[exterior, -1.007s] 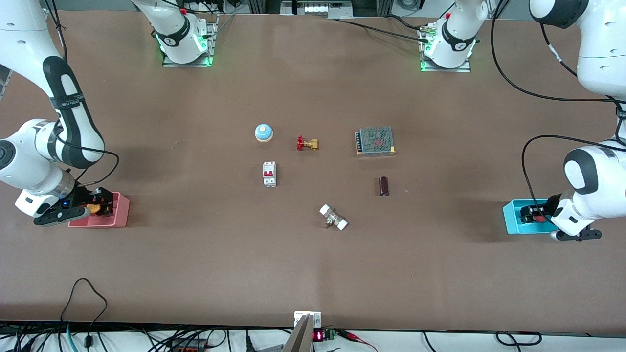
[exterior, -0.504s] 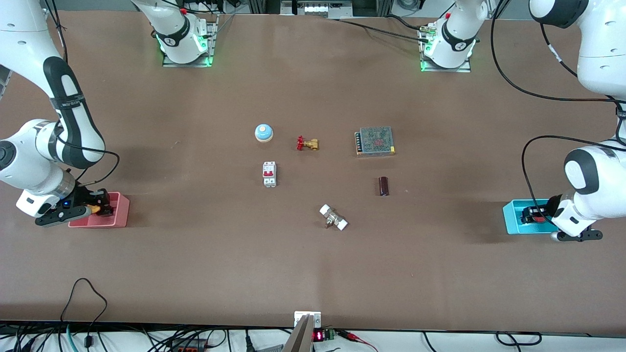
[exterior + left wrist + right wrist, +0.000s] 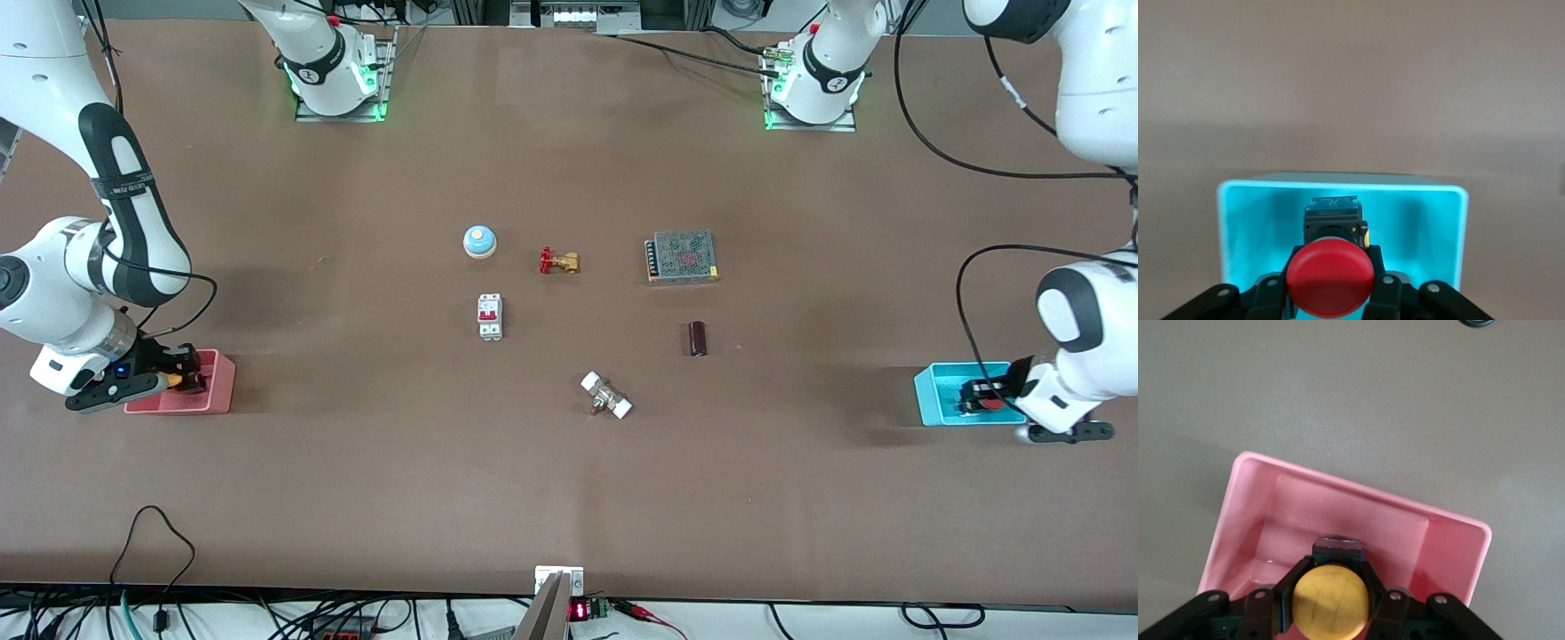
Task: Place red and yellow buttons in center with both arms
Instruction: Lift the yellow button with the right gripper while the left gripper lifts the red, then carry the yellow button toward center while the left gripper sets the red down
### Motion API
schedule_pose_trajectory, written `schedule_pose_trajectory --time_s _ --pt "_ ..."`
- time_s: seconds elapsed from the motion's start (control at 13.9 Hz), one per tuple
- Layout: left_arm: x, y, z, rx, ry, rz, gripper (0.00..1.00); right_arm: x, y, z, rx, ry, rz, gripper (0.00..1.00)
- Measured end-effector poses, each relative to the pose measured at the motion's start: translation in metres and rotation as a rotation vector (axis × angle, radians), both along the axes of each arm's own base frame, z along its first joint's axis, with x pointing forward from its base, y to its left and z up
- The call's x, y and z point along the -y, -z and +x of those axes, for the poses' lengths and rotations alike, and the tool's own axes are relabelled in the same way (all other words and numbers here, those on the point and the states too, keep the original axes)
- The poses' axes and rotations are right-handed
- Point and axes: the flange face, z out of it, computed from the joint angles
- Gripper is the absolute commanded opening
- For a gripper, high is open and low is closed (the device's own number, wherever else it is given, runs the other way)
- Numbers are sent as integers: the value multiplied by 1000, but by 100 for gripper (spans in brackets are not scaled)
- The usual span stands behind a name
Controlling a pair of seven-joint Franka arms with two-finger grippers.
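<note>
Each gripper grips its button inside a bin at its own table end: left gripper (image 3: 1331, 303) on the red button (image 3: 1330, 279) in the blue bin (image 3: 1245, 227), right gripper (image 3: 1331, 613) on the yellow button (image 3: 1331, 603) in the pink bin (image 3: 1451, 540). The switch (image 3: 490, 316) at table center lies well apart from both, apparently about equally.

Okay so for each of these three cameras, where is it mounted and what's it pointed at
Front view: high across the table, facing both arms' bases, whole table shown.
Left wrist view: on the left arm's wrist, looking down past the left gripper, shut on the red button, into the cyan bin.
Right wrist view: on the right arm's wrist, over the right gripper, shut on the yellow button, in the pink bin.
Shared: both bins appear in front view.
</note>
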Motion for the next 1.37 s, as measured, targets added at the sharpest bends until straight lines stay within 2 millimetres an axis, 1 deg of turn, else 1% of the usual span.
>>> schedule_pose_trajectory --time_s 0.07,0.14,0.22,0.29,0.36,0.43,0.5,0.58,0.65,0.72,0.79,0.86,0.94,1.01,1.15,1.22,1.29,1.37 --pt "1 -28 0 14 1 3 21 0 -1 1 3 -5 -2 27" --pt "6 -61 -2 25 7 3 21 0 -6 3 12 -12 -4 27" --pt "15 -92 -5 30 19 2 20 1 -16 5 17 -16 -7 27" --pt "30 -118 -10 17 38 -4 19 1 -33 6 2 -19 -4 25" --pt "50 -131 -16 -19 58 -16 19 1 -57 6 -25 -19 2 24" --pt "76 -134 -22 -65 67 -29 19 -1 -89 5 -55 -20 10 23" --pt "105 -127 -27 -108 70 -37 19 -6 -126 3 -78 -19 18 23" --pt "135 -114 -30 -142 72 -39 19 -15 -161 -2 -92 -8 28 23" --pt "163 -100 -35 -174 76 -37 19 -31 -190 -8 -101 21 38 23" --pt "188 -86 -42 -206 83 -40 19 -53 -211 -13 -108 56 46 23" --pt "208 -73 -49 -234 85 -62 19 -81 -221 -16 -118 92 52 24" --pt "222 -62 -56 -259 79 -98 19 -112 -223 -17 -130 127 56 24" --pt "230 -51 -60 -276 70 -128 19 -143 -215 -18 -144 153 58 24" --pt "232 -42 -62 -278 61 -143 19 -172 -203 -18 -153 172 58 24" --pt "229 -20 -61 -256 43 -148 19 -227 -169 -18 -137 199 62 24" --pt "228 -7 -61 -248 37 -145 19 -248 -149 -18 -128 193 64 24" --pt "227 8 -62 -244 33 -142 19 -264 -128 -19 -120 181 66 24" --pt "227 22 -63 -238 30 -139 19 -275 -108 -20 -115 174 68 24"
